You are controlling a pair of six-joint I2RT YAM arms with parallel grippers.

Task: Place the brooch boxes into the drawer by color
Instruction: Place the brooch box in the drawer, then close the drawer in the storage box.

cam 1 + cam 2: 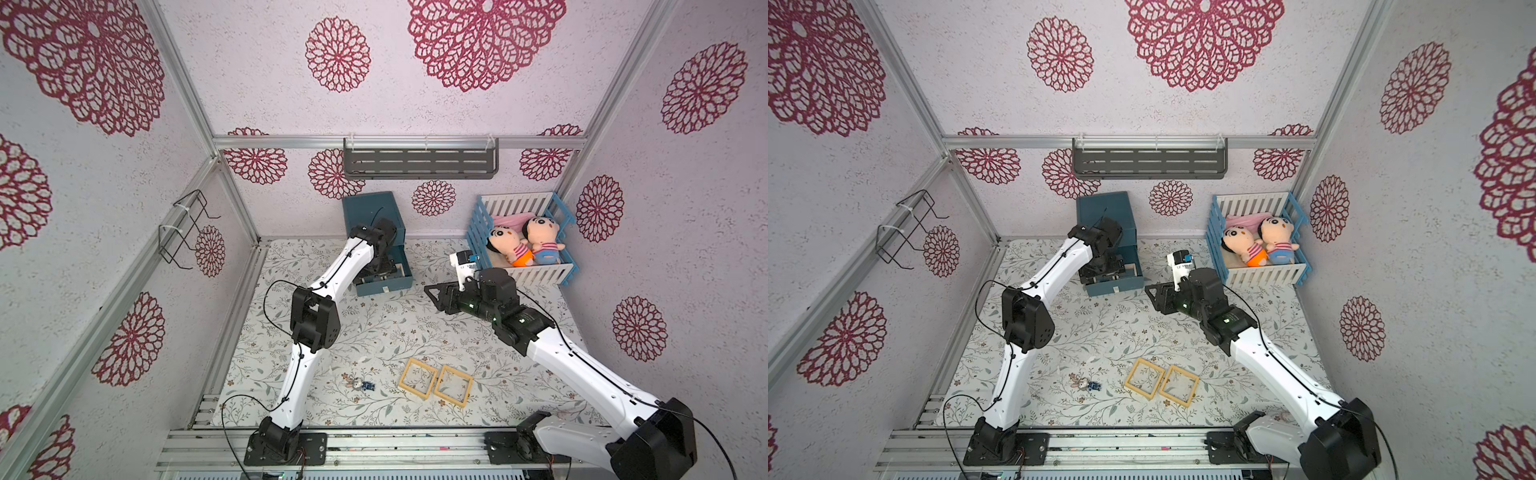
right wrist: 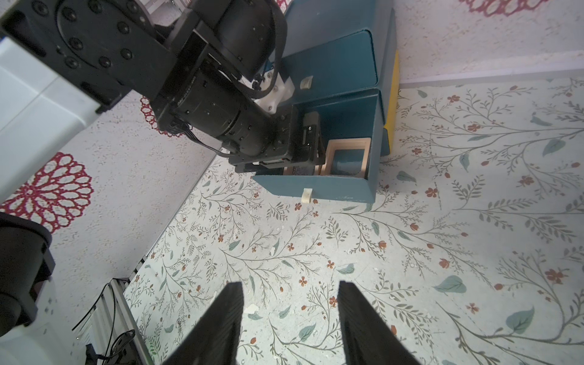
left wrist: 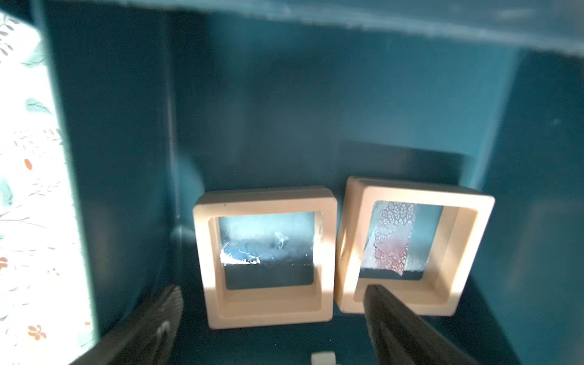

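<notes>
Pincer (image 1: 380,268) of left arm hides drawer (image 1: 386,287) contents in both top views.

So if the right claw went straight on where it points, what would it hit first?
Probably the front of the open drawer; the right claw points at it across bare mat. If it tilts down more than it looks, the mat comes first.

Floral tabletop (image 1: 386,328) has the teal drawer chest (image 1: 372,208) and a slatted crib (image 1: 536,275) at the back, two tan brooch boxes (image 1: 417,378) (image 1: 453,385) side by side and a tiny trinket (image 1: 358,382) up front.
</notes>
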